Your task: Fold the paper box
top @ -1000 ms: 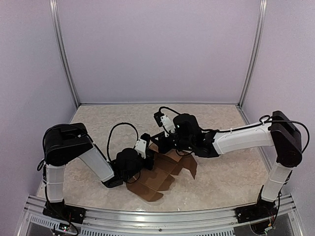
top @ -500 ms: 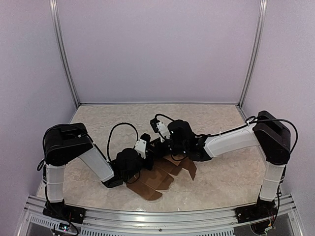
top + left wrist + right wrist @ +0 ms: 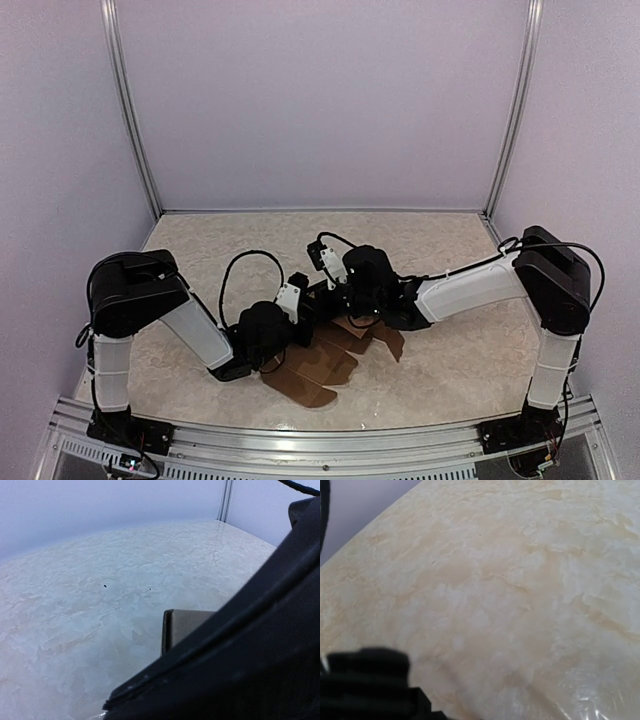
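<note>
Cardboard of the paper box (image 3: 325, 368) lay mostly flat on the table (image 3: 190, 255). Its nearest flap pointed toward the near edge, and the rest of the sheet spread away and to the right, so its long axis ran from near-left to far-right.

At the box's left edge sat the left gripper (image 3: 298, 316), low against the sheet. From above, its jaws were hidden behind its own black body. Its wrist view showed only dark housing, with one raised part of the paper box (image 3: 186, 626) beyond it, so I could not tell whether they were open or closed.

Just beyond, at the box's far-left corner, the right gripper (image 3: 328, 296) stretched in from the right with its jaws closed. Its own wrist view showed only bare table, so a grip on a flap could not be confirmed.

Both grippers met almost tip to tip over that corner. Most of the box lay nearer than both sets of jaws and to their right, with the left gripper closer to it. In my judgement, the next fold depended on raising the far-left panel along its crease while the other gripper pinned the sheet.
</note>
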You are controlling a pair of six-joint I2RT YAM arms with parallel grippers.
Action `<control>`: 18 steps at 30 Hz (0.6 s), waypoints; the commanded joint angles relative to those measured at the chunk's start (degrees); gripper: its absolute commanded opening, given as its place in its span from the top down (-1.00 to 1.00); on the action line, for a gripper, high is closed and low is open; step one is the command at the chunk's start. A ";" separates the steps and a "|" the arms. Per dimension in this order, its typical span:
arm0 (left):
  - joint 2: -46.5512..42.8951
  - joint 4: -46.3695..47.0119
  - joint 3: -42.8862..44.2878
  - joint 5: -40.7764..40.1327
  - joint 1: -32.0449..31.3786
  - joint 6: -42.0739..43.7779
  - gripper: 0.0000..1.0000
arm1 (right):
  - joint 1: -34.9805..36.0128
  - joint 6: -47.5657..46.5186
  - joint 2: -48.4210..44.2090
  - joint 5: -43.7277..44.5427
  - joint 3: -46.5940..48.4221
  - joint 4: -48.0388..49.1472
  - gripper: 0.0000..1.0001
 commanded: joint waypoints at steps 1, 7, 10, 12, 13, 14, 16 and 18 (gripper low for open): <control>1.45 -1.54 1.22 0.68 0.34 0.39 1.00 | 0.46 0.48 -0.83 0.56 -1.72 -4.88 1.00; 0.98 -0.92 0.61 -1.07 0.07 0.70 1.00 | 0.53 0.58 -2.31 0.80 -1.69 -5.44 1.00; 0.35 -1.49 0.19 -4.27 -0.33 1.12 1.00 | 0.48 0.03 -4.58 1.81 -1.93 -6.27 1.00; -0.39 -1.71 -0.27 -6.53 -0.65 1.51 1.00 | 0.47 -0.90 -6.41 2.68 -1.93 -7.66 1.00; -0.85 -1.82 -0.55 -7.42 -0.70 1.49 1.00 | 0.49 -1.44 -7.44 3.20 -1.97 -8.35 1.00; -1.20 -1.97 -0.95 -8.22 -0.71 1.26 1.00 | 0.46 -1.75 -8.47 3.66 -2.15 -8.97 1.00; -2.18 -2.10 -1.74 -9.82 -0.73 0.61 1.00 | 0.47 -2.55 -10.67 3.81 -2.63 -10.29 1.00; -3.85 -3.46 -2.19 -10.46 -0.63 0.15 1.00 | 0.49 -3.01 -12.91 5.09 -3.32 -11.70 1.00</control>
